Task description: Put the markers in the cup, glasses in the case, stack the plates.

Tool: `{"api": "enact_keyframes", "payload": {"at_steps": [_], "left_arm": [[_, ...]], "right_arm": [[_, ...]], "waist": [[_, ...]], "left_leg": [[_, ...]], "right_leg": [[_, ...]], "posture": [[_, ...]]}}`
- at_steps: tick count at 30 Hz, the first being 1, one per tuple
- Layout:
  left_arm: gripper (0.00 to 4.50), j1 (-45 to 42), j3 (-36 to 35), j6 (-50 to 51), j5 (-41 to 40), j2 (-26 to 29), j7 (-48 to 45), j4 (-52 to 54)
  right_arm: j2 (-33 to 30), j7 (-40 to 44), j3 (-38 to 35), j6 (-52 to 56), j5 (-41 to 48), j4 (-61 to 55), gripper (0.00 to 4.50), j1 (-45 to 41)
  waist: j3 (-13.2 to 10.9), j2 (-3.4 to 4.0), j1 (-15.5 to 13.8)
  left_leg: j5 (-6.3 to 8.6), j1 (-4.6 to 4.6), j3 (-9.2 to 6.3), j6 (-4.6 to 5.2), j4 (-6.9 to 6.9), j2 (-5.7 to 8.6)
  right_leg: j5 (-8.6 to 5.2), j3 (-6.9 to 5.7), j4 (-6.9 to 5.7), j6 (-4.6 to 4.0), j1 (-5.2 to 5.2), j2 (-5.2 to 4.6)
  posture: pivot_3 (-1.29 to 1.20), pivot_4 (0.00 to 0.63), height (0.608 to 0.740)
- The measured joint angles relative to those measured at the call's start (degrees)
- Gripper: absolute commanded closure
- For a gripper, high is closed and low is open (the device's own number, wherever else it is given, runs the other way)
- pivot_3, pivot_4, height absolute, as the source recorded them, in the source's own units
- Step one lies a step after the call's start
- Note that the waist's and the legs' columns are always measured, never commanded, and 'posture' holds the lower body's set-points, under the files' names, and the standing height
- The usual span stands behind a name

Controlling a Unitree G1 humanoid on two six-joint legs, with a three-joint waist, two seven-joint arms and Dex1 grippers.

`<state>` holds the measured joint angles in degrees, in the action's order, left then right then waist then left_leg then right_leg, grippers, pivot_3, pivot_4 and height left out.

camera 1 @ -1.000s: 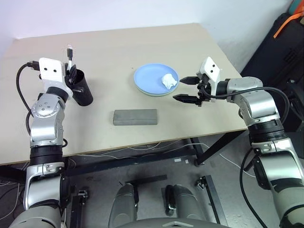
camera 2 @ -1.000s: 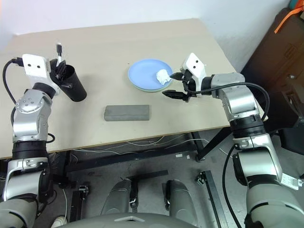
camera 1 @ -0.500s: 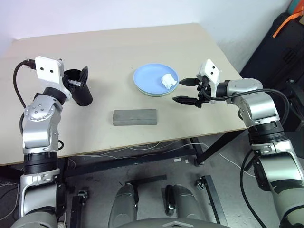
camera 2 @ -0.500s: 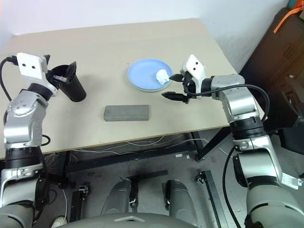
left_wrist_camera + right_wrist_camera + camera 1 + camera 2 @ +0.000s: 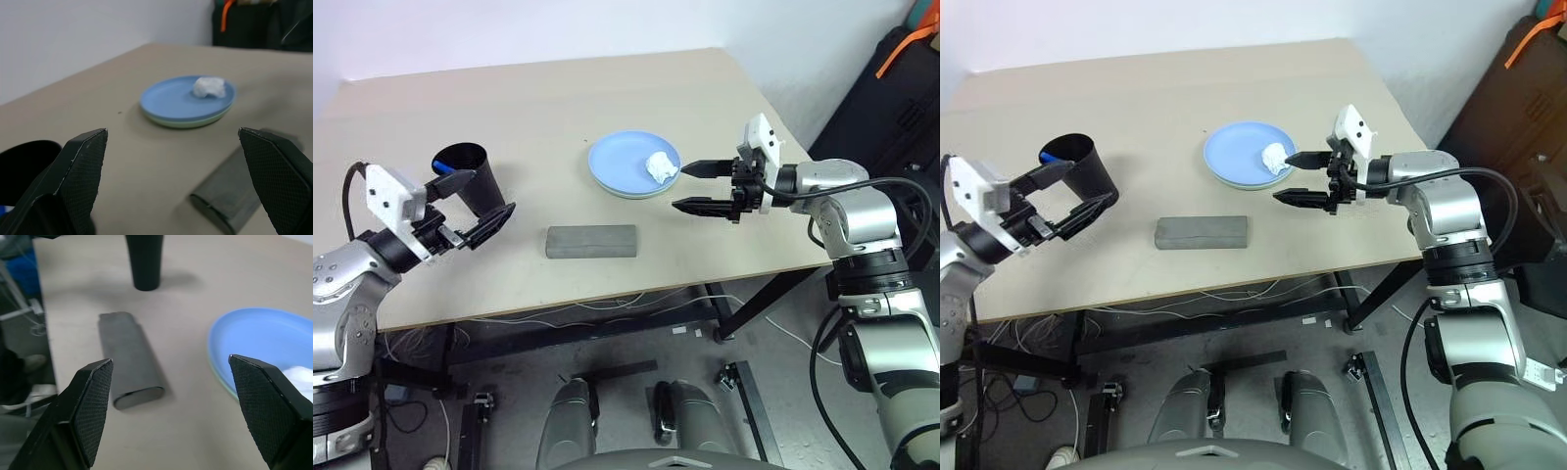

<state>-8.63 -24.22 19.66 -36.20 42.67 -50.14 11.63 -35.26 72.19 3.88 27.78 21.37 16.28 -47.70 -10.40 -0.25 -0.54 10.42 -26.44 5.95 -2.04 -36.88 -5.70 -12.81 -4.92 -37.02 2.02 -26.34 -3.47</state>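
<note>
Where pale wall meets floor, beige table [image 5: 558, 108], cables beneath.

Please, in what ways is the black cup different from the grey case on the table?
The cup stands upright; the case lies flat. The cup is black, round and tapered, with an open top; the case is grey, rectangular and closed. Both rest on the table, untouched by either gripper.

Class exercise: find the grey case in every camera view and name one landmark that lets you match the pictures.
Left eye view: the case lies on the table near the front edge.
Right eye view: same spot.
Left wrist view: one end shows, near the right finger.
Right wrist view: lengthwise between the fingers.
Shared landmark: the blue plate carrying a white tissue.
</note>
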Motion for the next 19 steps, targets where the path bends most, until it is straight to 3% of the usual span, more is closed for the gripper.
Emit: {"api": "enact_keyframes", "payload": {"at_steps": [4, 6, 19], "left_arm": [[0.03, 3.4, -0.9, 1.4, -0.8, 2.0, -3.4, -2.4], [0.0, 3.6, -1.6, 2.0, -1.6, 2.0, -3.9, -4.2], [0.0, 7.6, -1.2, 3.6, -0.8, 2.0, -5.4, -3.9]], "right_arm": [[-0.1, 0.2, 0.0, 1.2, 0.2, -0.1, 0.51, 1.8], [-0.1, 0.3, 0.0, 2.8, 0.7, -0.1, 0.03, 1.9], [1.1, -3.1, -0.6, -1.4, -0.4, 3.1, 0.03, 1.0]], "waist": [[0.0, 0.01, 0.0], [0.0, 0.04, 0.0], [0.0, 0.04, 0.1]], "left_leg": [[0.0, -0.02, 0.03, 0.0, 0.13, 0.0], [0.0, -0.03, 0.03, 0.0, 0.15, 0.0], [-0.01, 0.0, 0.1, 0.01, 0.68, 0.03]], "right_leg": [[0.0, 0.01, 0.06, -0.01, -0.09, 0.02], [0.0, 0.01, 0.05, -0.01, -0.11, 0.03], [0.12, 0.01, 0.45, -0.19, -0.13, 0.02]], "posture": [[0.0, 0.15, 0.738], [0.0, 0.15, 0.738], [0.0, 0.15, 0.738]]}}
